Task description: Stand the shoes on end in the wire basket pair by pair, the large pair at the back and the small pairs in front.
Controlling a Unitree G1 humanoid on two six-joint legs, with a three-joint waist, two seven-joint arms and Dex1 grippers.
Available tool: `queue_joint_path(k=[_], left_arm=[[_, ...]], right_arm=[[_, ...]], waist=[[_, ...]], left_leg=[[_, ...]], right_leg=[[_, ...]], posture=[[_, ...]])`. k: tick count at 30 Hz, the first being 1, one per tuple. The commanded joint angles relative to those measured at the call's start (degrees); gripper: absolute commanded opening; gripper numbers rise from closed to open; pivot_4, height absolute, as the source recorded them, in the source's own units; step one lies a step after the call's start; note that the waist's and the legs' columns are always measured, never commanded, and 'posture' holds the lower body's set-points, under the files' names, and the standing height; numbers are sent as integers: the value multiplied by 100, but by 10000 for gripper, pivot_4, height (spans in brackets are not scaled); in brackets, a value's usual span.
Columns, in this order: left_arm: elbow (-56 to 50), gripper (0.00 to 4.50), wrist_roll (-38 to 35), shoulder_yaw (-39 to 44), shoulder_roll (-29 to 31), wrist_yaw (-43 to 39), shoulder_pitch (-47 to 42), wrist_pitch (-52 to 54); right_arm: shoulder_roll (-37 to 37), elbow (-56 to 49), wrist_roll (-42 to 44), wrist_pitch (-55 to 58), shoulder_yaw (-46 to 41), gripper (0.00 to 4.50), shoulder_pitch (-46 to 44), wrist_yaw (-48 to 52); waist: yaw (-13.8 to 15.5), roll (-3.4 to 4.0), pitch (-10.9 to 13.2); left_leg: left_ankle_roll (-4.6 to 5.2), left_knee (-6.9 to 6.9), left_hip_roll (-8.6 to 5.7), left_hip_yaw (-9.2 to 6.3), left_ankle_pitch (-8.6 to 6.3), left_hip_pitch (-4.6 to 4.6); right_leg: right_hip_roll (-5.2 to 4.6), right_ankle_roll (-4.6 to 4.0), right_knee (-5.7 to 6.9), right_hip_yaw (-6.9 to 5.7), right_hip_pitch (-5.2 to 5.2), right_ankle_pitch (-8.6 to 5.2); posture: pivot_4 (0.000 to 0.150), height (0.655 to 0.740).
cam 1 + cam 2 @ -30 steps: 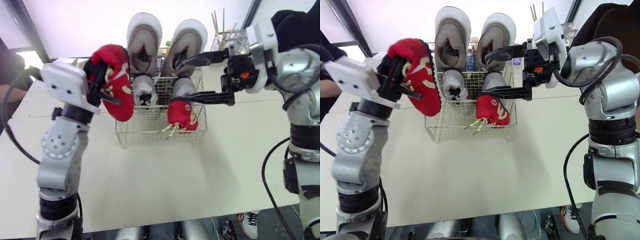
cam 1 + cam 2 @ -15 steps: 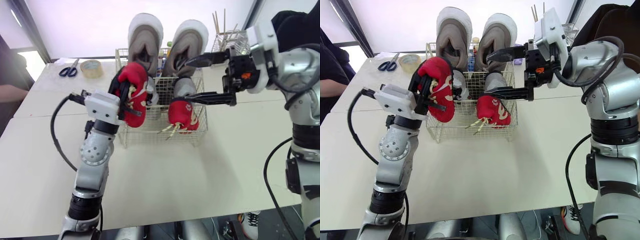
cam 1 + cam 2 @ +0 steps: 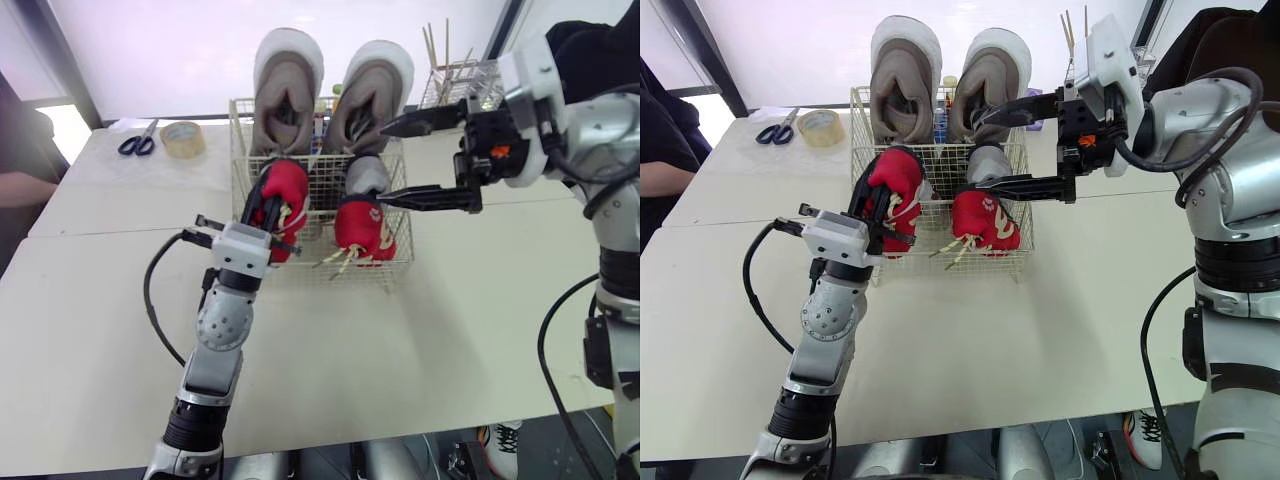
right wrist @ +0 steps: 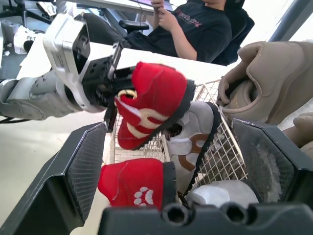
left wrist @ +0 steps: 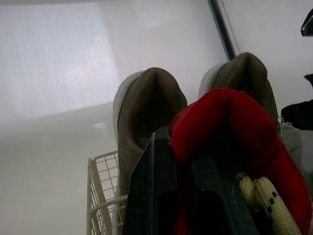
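Observation:
Two large beige shoes (image 3: 288,80) (image 3: 375,85) stand on end at the back of the wire basket (image 3: 300,275). A small grey shoe (image 3: 368,175) stands in front of the right one. One red shoe (image 3: 362,228) stands at the front right with its laces hanging out. My left gripper (image 3: 268,215) is shut on the other red shoe (image 3: 280,195) and holds it in the basket's front left. In the left wrist view that red shoe (image 5: 230,142) sits against a black finger (image 5: 156,196). My right gripper (image 3: 385,163) is open, just right of the basket above the rim.
Scissors (image 3: 137,145) and a tape roll (image 3: 183,137) lie on the table to the left of the basket's back part. A wire rack with sticks (image 3: 455,85) stands at the back right. A person (image 3: 20,170) sits at the table's left end.
My left arm has carried the red shoe from high on the basket's left down and forward into the basket's front left. My right gripper has barely moved.

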Motion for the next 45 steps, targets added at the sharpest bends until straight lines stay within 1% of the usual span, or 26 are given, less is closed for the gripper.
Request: queue_joint_path(k=[1,8,15,17,18,19,20,21,25,30,34,36,40,44,45], left_arm=[[227,268,74,21,-147,184,7,70],[395,268,148,22,-338,347,-165,51],[363,268,236,-53,-224,289,350,-112],[313,7797,238,-23,-195,293,440,-107],[267,10671,230,-9,-183,292,486,-92],[238,16130,224,0,-174,293,520,-86],[174,20406,205,17,-153,271,560,-51],[128,26604,193,29,-139,254,588,-23],[-174,44822,151,145,-11,148,722,219],[-707,44822,115,650,204,213,842,719],[-1253,44822,-120,958,553,-95,1047,1091],[-1519,44822,-484,1008,751,-447,1178,1346],[-1953,44822,-1315,1083,1218,-1217,1466,2193],[-2270,44822,-1962,1180,1508,-1653,1608,2746],[-2348,44822,-2171,1189,1559,-1726,1616,3028]], right_arm=[[-95,-199,76,0,-162,45000,-171,-18],[-87,-206,59,14,-143,45000,-192,-31],[-78,-183,43,-16,-134,45000,-196,-22],[-78,-187,46,-22,-142,45000,-183,-25],[-75,-188,49,-24,-148,45000,-180,-28],[-73,-194,51,-26,-151,45000,-171,-33],[-64,-195,47,-37,-150,45000,-164,-41],[-57,-195,44,-44,-149,45000,-159,-46],[-16,-186,29,-104,-139,45000,-140,-78],[5,-179,32,-167,-150,45000,-88,-97],[-9,-143,30,-234,-176,45000,-3,-80],[-20,-124,25,-275,-188,45000,58,-74],[-19,-56,16,-365,-205,45000,122,-68],[29,9,-2,-470,-195,45000,141,-91],[40,17,4,-499,-203,45000,161,-96]], waist=[[5,2,-1],[11,2,-1],[9,9,-5],[14,10,-6],[12,11,-6],[3,11,-6],[-2,10,-6],[3,10,-6],[12,10,-6],[-9,10,-5],[-38,12,-4],[-27,14,-4],[-21,15,-3],[-13,15,-3],[-14,15,-3]], left_leg=[[0,2,0,0,0,0],[2,7,0,0,0,0],[2,7,0,0,0,1],[2,7,1,0,0,1],[2,8,1,0,0,1],[2,8,1,0,0,1],[2,8,1,0,0,0],[3,6,1,0,-1,0],[3,6,2,0,-2,-2],[4,4,3,0,-2,-2],[4,-3,14,11,-3,0],[4,-7,16,11,-3,0],[4,-4,17,12,-3,-4],[9,-3,17,14,-6,-3],[9,-3,17,14,-6,-3]], right_leg=[[0,0,0,0,2,0],[0,3,0,-1,4,5],[0,3,0,0,5,6],[0,3,0,-1,5,6],[0,3,0,-1,5,6],[0,2,-1,0,5,7],[0,2,-2,0,5,7],[0,2,-3,0,5,7],[-1,2,-4,0,3,7],[-1,2,-6,0,2,7],[0,1,-5,-1,-5,7],[0,0,-4,-5,-8,7],[-1,-1,-10,-5,-7,7],[-3,-2,-17,-5,-3,8],[-3,-2,-17,-5,-2,7]], posture=[[1500,7400],[1500,7400],[1500,7400],[1500,7400],[1500,7400],[1500,7400],[1500,7400],[1500,7400],[1500,7400],[1500,7400],[1500,7400],[1500,7400],[1500,7400],[1500,7400],[1500,7400]])
